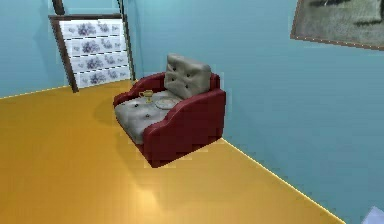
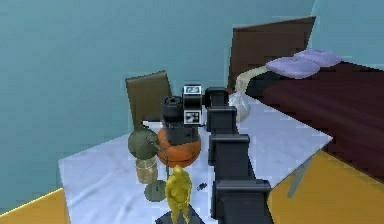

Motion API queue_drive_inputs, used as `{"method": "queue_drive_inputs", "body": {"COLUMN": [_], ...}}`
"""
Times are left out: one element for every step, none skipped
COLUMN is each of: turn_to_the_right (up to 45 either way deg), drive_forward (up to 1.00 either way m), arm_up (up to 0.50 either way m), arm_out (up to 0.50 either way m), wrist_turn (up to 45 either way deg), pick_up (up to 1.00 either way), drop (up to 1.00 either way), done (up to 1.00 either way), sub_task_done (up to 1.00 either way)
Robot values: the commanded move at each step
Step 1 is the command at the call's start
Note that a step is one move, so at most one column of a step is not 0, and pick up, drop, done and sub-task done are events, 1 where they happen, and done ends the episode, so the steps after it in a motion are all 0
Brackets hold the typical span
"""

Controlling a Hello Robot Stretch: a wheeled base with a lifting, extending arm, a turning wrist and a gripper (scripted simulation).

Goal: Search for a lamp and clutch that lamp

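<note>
You have the arm (image 2: 232,160) stretched over the table (image 2: 100,165) with the white cloth. The gripper (image 2: 170,114) at its far end is near an orange ball (image 2: 180,152), and I cannot tell if it holds anything. Just left of the ball stands an olive-green round thing (image 2: 144,146) on a thin curved arm, perhaps the lamp, with a golden figurine (image 2: 178,190) close by. In your forward view, a red armchair (image 1: 185,125) stands by the blue wall.

Forward view, armchair (image 1: 170,110) centre, rack (image 1: 93,48) upper left, arm side view, chair (image 2: 148,95) behind table (image 2: 100,165), bed (image 2: 330,95) upper right.
</note>
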Motion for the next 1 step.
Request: {"method": "queue_drive_inputs", "body": {"turn_to_the_right": [0.0], "drive_forward": [0.00], "arm_up": [-0.30], "arm_out": [0.00], "wrist_turn": [0.0], "pick_up": [0.00], "drop": [0.00], "done": [0.00], "sub_task_done": [0.00]}}
